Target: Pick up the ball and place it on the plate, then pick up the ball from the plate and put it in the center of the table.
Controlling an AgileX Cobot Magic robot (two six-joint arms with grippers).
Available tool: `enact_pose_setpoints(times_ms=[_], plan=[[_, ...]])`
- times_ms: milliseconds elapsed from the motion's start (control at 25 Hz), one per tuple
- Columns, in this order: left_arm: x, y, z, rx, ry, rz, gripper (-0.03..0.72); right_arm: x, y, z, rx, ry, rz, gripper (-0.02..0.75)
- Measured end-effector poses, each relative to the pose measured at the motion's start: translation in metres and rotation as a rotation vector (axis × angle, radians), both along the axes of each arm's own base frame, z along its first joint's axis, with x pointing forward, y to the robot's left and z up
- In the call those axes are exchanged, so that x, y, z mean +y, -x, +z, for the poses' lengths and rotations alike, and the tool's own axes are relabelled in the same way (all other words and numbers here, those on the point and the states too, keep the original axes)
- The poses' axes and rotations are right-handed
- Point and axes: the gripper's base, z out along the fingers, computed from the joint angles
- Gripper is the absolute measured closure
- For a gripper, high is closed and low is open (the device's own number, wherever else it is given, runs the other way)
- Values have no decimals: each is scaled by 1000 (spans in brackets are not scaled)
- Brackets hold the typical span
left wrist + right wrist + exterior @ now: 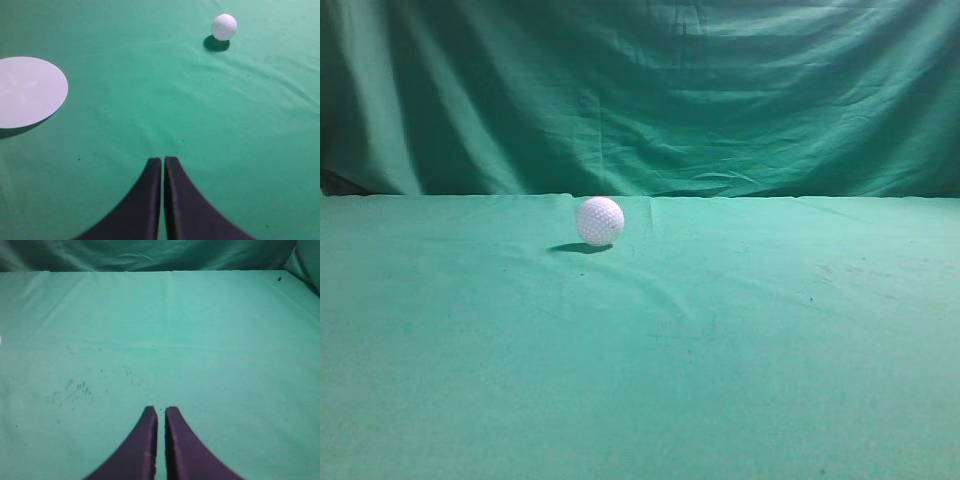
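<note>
The white dimpled ball (599, 221) rests on the green table (720, 340), left of centre and towards the back. In the left wrist view the ball (224, 27) lies far ahead and to the right of my left gripper (163, 161), which is shut and empty. A pale round plate (25, 91) lies flat at the left of that view, apart from the ball. My right gripper (160, 411) is shut and empty over bare cloth (200, 340). Neither gripper shows in the exterior view.
A draped green backdrop curtain (640, 90) hangs behind the table's far edge. Dark specks (75, 387) dot the cloth ahead and left of my right gripper.
</note>
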Motion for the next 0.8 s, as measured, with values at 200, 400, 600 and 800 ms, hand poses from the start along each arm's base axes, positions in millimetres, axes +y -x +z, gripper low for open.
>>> enact_pose_setpoints(times_ms=[200,400,600,800], plan=[[0,0,0,0,0,0,688,0,0,0,0,2,1,690],[0,0,0,0,0,0,688,0,0,0,0,2,1,690],[0,0,0,-2,1,0,688,0,0,0,0,2,1,690],[6,8,5,-99,-18,34,688,0,0,0,0,2,1,690]])
